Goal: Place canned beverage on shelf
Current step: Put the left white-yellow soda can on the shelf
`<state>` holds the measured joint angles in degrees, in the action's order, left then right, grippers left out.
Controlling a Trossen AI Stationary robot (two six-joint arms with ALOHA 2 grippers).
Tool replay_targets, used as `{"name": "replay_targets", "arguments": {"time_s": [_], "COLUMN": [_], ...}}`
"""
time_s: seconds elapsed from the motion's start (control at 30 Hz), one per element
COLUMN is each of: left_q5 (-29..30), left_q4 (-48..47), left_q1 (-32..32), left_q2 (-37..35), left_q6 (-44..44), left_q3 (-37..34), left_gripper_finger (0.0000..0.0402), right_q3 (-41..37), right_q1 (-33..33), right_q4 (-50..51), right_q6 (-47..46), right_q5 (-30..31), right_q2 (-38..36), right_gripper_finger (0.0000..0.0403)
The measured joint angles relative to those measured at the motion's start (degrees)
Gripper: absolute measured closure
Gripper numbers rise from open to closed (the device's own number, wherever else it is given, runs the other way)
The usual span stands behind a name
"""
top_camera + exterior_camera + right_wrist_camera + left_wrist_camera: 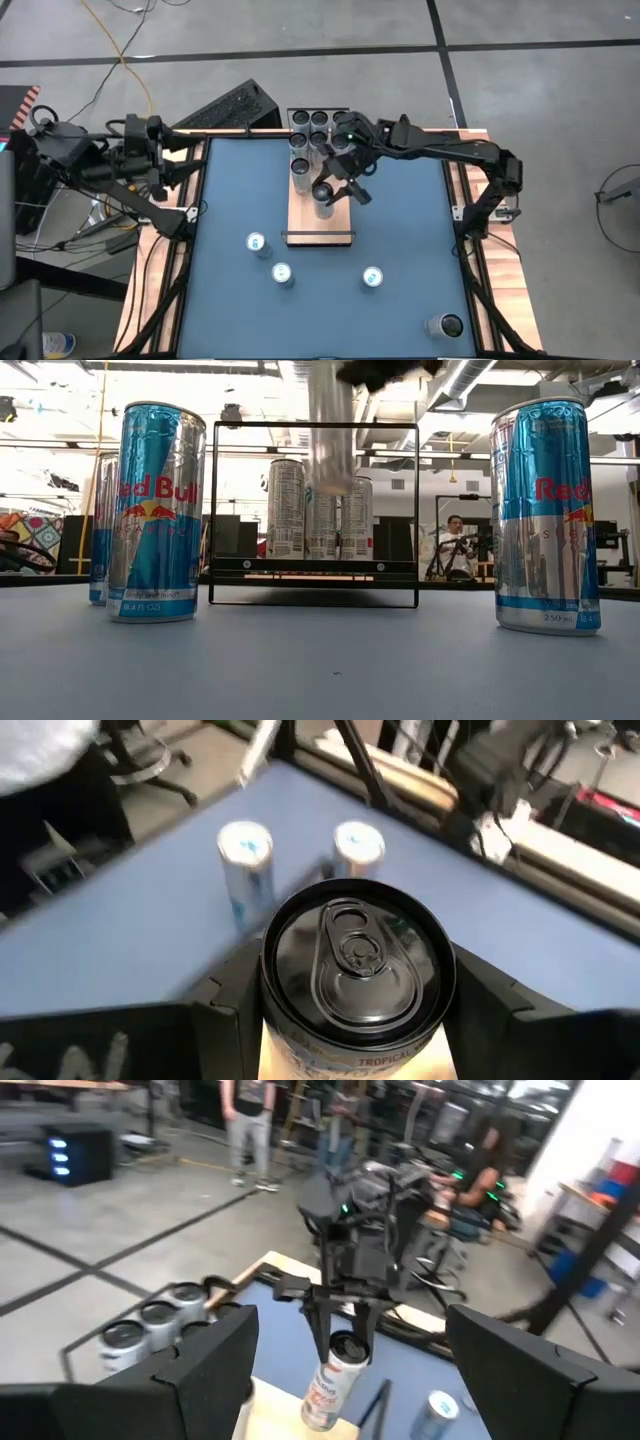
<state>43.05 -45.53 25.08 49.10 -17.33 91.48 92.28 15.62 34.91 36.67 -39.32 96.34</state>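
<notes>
- Over the middle of the shelf [320, 215], we see the right gripper [327, 192] closed around a tall canned beverage [323, 203]; its two dark fingers press the can's sides just under the top rim, as the right wrist view shows, with the black pull-tab lid between them.
- In the low view this held can [330, 435] hangs in the air above the shelf's board, its base clear of the wood, in front of the cans parked behind it.
- The shelf is a narrow light-wood board lying lengthwise from the far table edge towards the near side, with a thin black rail [319, 238] at its near short end.
- At the far end of the shelf stands a cluster of cans [318, 128], upright and packed together; one more can [300, 170] stands alone on the board just nearer than them, to the left of the gripper.
- On the blue table [400, 220], near of the shelf, three Red Bull cans stand upright and apart: one at left [255, 243], one just right and nearer [282, 274], and one further right [372, 277].
- A dark-topped can [448, 326] stands alone at the near right corner.
- The left gripper [190, 165] waits at the far left edge of the table, its fingers spread wide and holding nothing.
- Beyond the table, people stand and sit in the room.
</notes>
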Motion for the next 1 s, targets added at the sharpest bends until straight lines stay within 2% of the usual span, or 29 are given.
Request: {"name": "replay_targets", "arguments": {"time_s": [0.13, 0.23, 0.47, 0.73, 1.0], "left_q5": [4.93, 8.16, 11.75, 15.69, 17.68], "left_q4": [0.01, -0.01, -0.03, -0.04, -0.06], "left_q1": [0.0, 0.0, 0.0, 0.0, 0.0], "left_q2": [0.0, 0.0, 0.0, 0.0, 0.0], "left_q6": [-1.29, -2.07, -4.36, -4.37, -4.36], "left_q3": [0.0, 0.0, 0.0, 0.0, 0.0], "left_gripper_finger": [0.0093, 0.0093, 0.0093, 0.0093, 0.0093], "right_q3": [-5.42, -8.96, -14.5, -14.92, -14.92], "right_q1": [2.42, 4.28, 8.58, 11.96, 12.14], "right_q4": [-5.45, -9.75, -14.52, -15.27, -16.34], "right_q6": [3.53, 3.84, 6.94, 8.87, 9.83], "right_q5": [-0.04, -2.53, -5.3, -7.51, -8.42], "right_q2": [-1.72, -1.99, -1.91, 0.02, 2.25], "right_gripper_finger": [0.0191, 0.0191, 0.0191, 0.0188, 0.0186]}}
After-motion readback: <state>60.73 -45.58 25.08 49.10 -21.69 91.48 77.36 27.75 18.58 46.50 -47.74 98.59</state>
